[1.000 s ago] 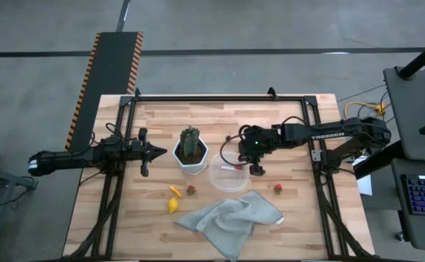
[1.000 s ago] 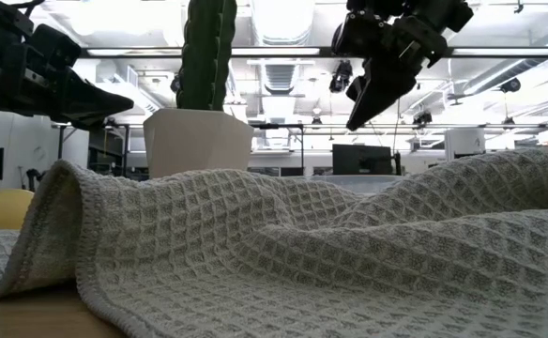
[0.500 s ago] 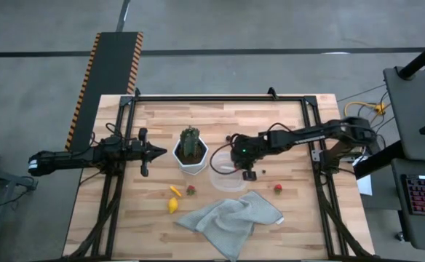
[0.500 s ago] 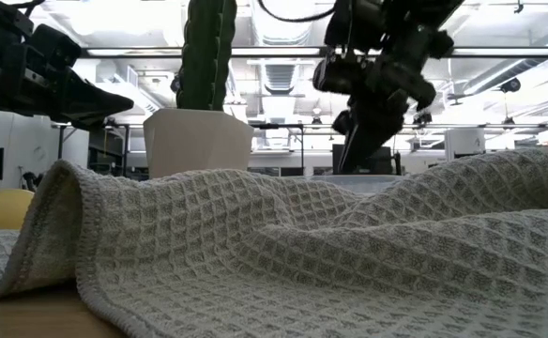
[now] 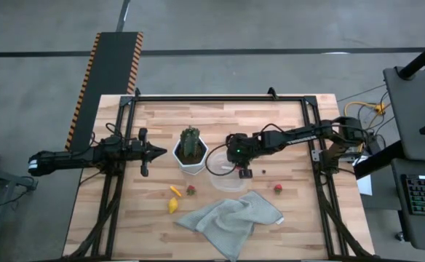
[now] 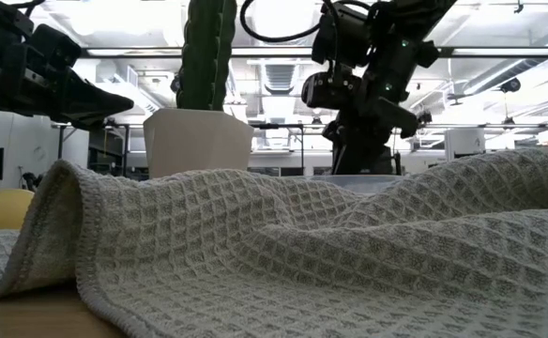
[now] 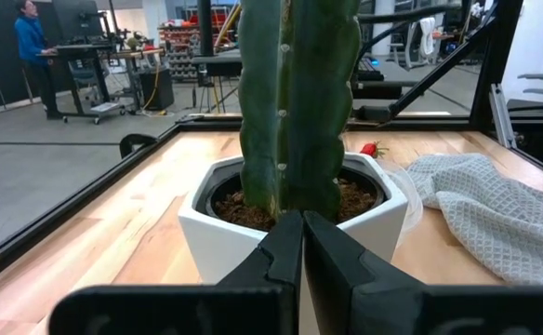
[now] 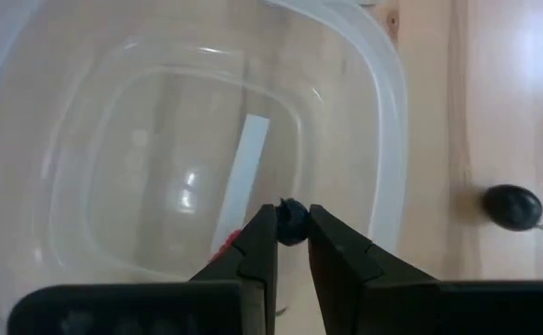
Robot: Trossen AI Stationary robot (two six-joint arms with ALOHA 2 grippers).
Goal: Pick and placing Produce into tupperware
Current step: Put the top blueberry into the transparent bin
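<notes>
Now the right gripper pinches a dark round berry over the clear, round-cornered tub, which sits beside the white hexagonal pot, while the left gripper, fingers pressed together, waits at the pot's other side.

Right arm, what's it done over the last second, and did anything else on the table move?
The right end effector, shut on a dark berry, swung left from the tub's right edge and dropped to hang over the inside of the tub. The left end effector stayed shut beside the cactus pot. The cloth and the loose fruit, like the strawberry, did not move.
</notes>
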